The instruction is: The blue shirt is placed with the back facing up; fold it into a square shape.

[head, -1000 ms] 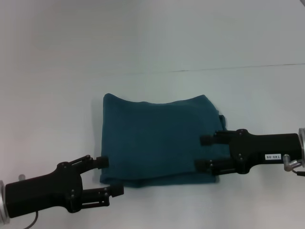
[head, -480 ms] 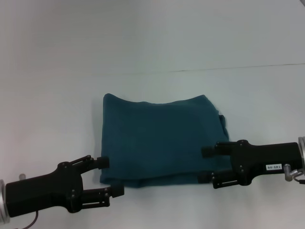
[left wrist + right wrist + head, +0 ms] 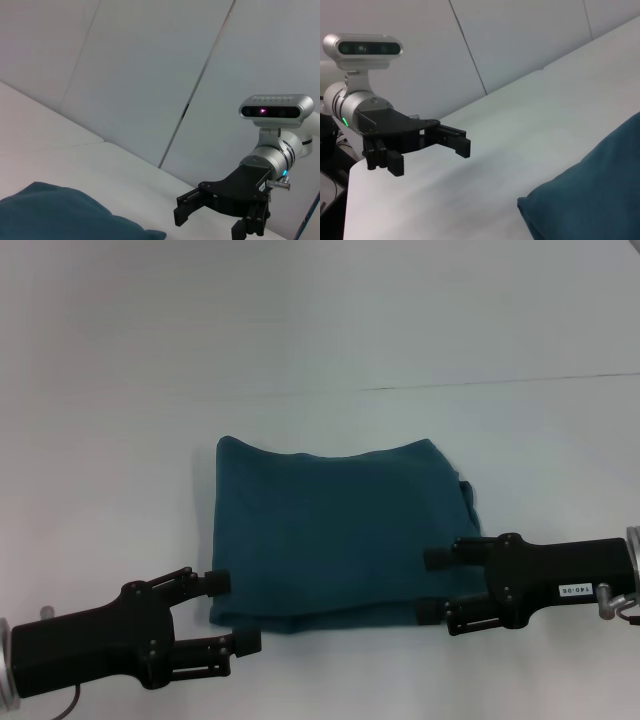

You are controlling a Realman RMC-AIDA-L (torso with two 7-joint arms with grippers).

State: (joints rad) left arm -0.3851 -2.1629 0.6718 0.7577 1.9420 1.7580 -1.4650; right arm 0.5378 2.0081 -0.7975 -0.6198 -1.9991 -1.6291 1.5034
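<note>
The blue shirt (image 3: 335, 535) lies folded into a rough square on the white table (image 3: 120, 470), with a small bit of fabric sticking out at its right edge. My right gripper (image 3: 432, 585) is open at the shirt's front right corner, its fingers over the fabric's edge with nothing held. My left gripper (image 3: 233, 611) is open just off the front left corner, also holding nothing. The left wrist view shows the shirt (image 3: 60, 215) and the right gripper (image 3: 212, 222) beyond it. In the right wrist view the shirt (image 3: 592, 200) lies near and the left gripper (image 3: 429, 156) farther off.
A thin seam (image 3: 480, 383) crosses the table behind the shirt. Bare white surface surrounds the shirt on all sides. A grey panelled wall (image 3: 150, 75) stands beyond the table.
My right gripper has shifted toward the table's front, from the shirt's right edge to its front right corner, staying open. The left gripper and the shirt have hardly moved.
</note>
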